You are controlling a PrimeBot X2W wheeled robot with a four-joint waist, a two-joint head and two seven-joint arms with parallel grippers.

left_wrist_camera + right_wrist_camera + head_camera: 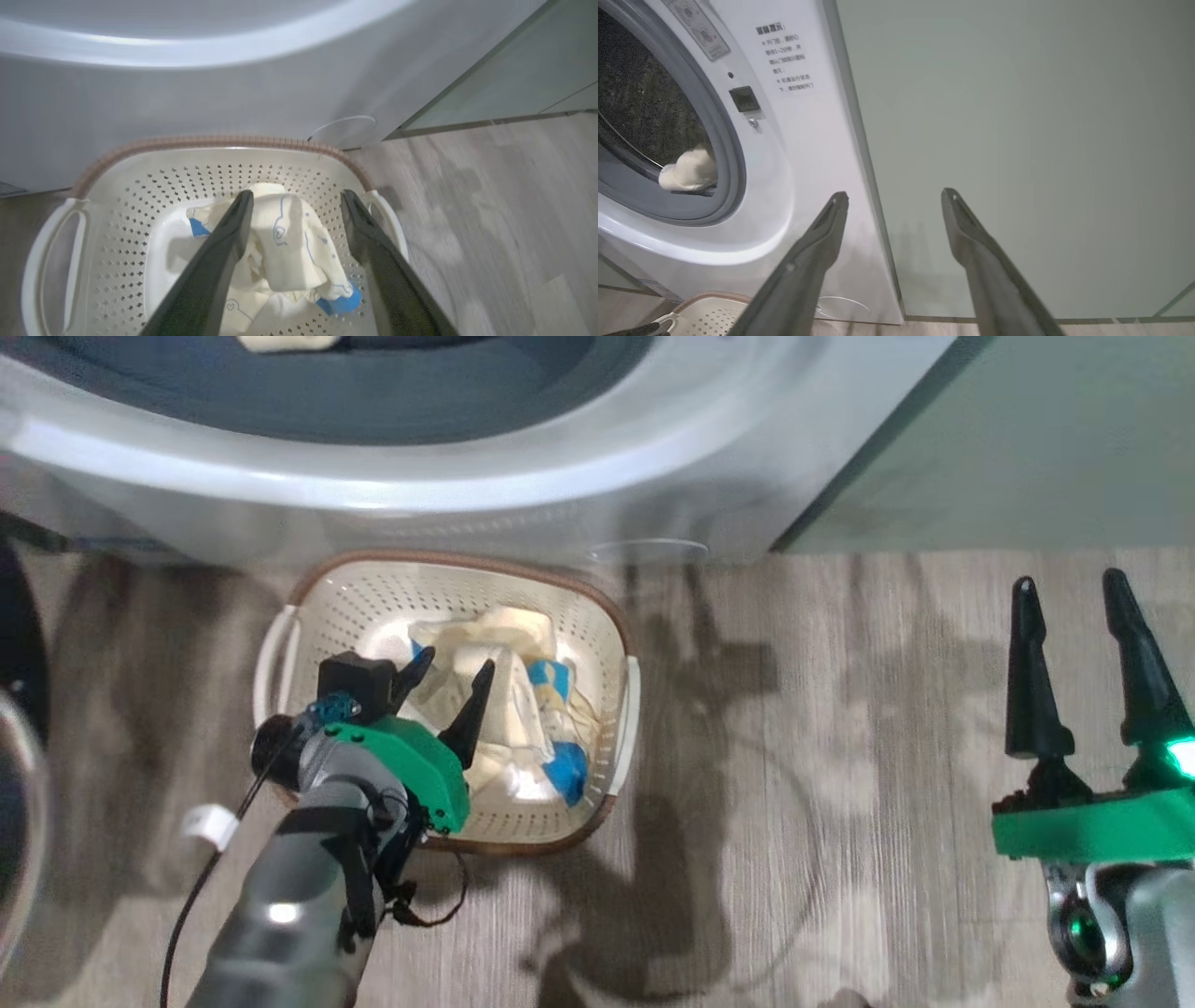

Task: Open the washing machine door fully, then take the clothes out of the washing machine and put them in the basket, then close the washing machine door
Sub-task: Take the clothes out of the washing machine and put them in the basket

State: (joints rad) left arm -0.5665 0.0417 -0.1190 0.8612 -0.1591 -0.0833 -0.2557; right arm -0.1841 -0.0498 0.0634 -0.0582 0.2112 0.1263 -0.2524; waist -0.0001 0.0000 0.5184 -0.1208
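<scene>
The cream basket (467, 563) stands on the floor right in front of the white washing machine (392, 485). The clothes (509, 700), cream with blue patches, lie crumpled in the basket. My left gripper (457, 660) hovers over them, open and holding nothing; the left wrist view shows its fingers apart (296, 196) above the clothes (289, 242). Another cream garment (689, 170) rests on the grey rubber ring of the drum mouth. My right gripper (1069, 581) stands open and empty off to the right. The door's black rim (17, 644) shows at the far left edge.
A pale green cabinet (1017, 140) adjoins the machine's right side, and my right gripper (894, 193) faces it. Wood-look floor (840, 756) stretches between the basket and the right arm. A black cable hangs from my left forearm (280, 896).
</scene>
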